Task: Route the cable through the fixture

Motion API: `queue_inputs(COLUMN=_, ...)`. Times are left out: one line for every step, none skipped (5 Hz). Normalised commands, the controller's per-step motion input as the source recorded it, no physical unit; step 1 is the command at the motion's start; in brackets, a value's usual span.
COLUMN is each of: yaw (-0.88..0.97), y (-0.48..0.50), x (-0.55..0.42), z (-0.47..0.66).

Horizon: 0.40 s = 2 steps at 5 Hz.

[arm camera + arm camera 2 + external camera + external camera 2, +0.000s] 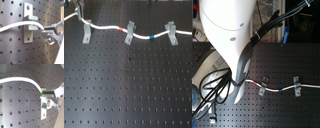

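Gripper (51, 31) clamps cable (15, 26); arm hides 3rd fixture (29, 22).

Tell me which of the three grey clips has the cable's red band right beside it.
The middle clip in the first exterior view: the cable's red band sits just at its left. The blue band lies between it and the right clip.

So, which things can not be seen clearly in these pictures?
- Leftmost fixture: the arm hides it in the second exterior view.
- Cable ends: cut off by both side edges of the first exterior view.
- Tool: its grip on the cable is blurred in both wrist views.
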Motion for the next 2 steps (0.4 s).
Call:
queue_inputs(yaw=0.07, y=0.171, x=-0.044, z=0.35)
queue_inputs(yaw=0.06, y=0.138, x=-0.041, z=0.3)
